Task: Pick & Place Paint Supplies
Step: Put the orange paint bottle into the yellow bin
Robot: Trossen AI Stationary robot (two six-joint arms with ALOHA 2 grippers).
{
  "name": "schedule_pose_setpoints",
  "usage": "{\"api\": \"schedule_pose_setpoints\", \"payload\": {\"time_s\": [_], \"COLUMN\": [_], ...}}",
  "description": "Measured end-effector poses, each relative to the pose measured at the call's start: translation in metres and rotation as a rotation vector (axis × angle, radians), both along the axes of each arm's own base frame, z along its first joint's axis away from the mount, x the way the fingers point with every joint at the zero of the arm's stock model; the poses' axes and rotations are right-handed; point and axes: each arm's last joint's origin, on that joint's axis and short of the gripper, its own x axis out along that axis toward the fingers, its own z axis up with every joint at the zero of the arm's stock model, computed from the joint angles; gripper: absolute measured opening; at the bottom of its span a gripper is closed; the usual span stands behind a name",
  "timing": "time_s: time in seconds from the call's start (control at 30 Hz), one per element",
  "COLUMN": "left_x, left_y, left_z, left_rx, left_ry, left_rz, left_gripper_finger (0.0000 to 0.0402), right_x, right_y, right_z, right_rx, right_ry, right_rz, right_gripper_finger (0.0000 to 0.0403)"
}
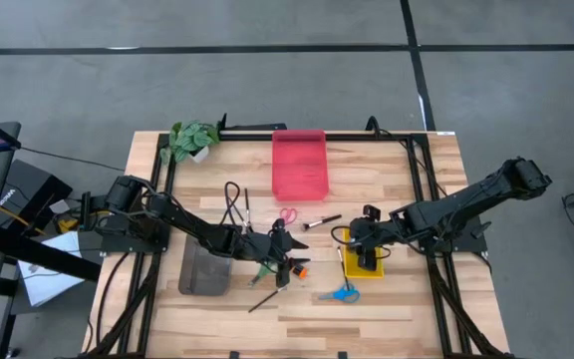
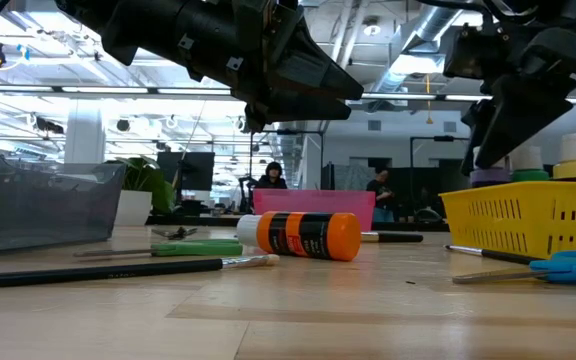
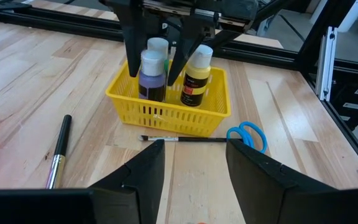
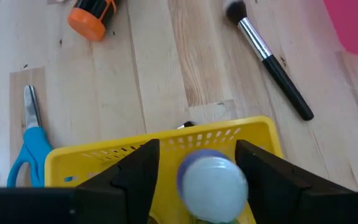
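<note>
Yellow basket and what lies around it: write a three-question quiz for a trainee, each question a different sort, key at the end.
1. True or false: the orange paint bottle stands upright inside the yellow basket.
2. Which gripper is directly over the basket? A) left gripper B) right gripper
3. Fill in: the scissors lying on the table beside the basket have ____ handles.

Key:
1. False; it lies on its side on the table, outside the basket.
2. B; its open fingers flank the white cap of a bottle in the basket.
3. Blue.
</note>
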Motion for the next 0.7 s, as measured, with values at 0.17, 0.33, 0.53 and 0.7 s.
{"api": "schedule_pose_setpoints", "payload": {"time_s": [0.17, 0.33, 0.53, 0.7], "left_x": [0.0, 0.0, 0.0, 0.0], "left_y": [0.0, 0.0, 0.001, -0.002], "left_z": [0.0, 0.0, 0.0, -0.001], "left_rx": [0.0, 0.013, 0.133, 0.208], "left_ry": [0.0, 0.0, 0.009, 0.022], "left_rz": [0.001, 0.0, -0.041, -0.179], "left_gripper_finger": [0.0163, 0.0163, 0.0163, 0.0167], "right_x": [-0.002, -0.01, -0.026, -0.033], "right_y": [-0.002, -0.004, 0.003, 0.015], "right_z": [0.01, 0.046, 0.072, 0.069], "right_rx": [0.012, 0.062, 0.133, 0.18], "right_ry": [-0.045, -0.207, -0.387, -0.419], "right_rz": [-0.003, -0.004, 0.048, 0.012], "right_gripper_finger": [0.0222, 0.0223, 0.0223, 0.0221]}}
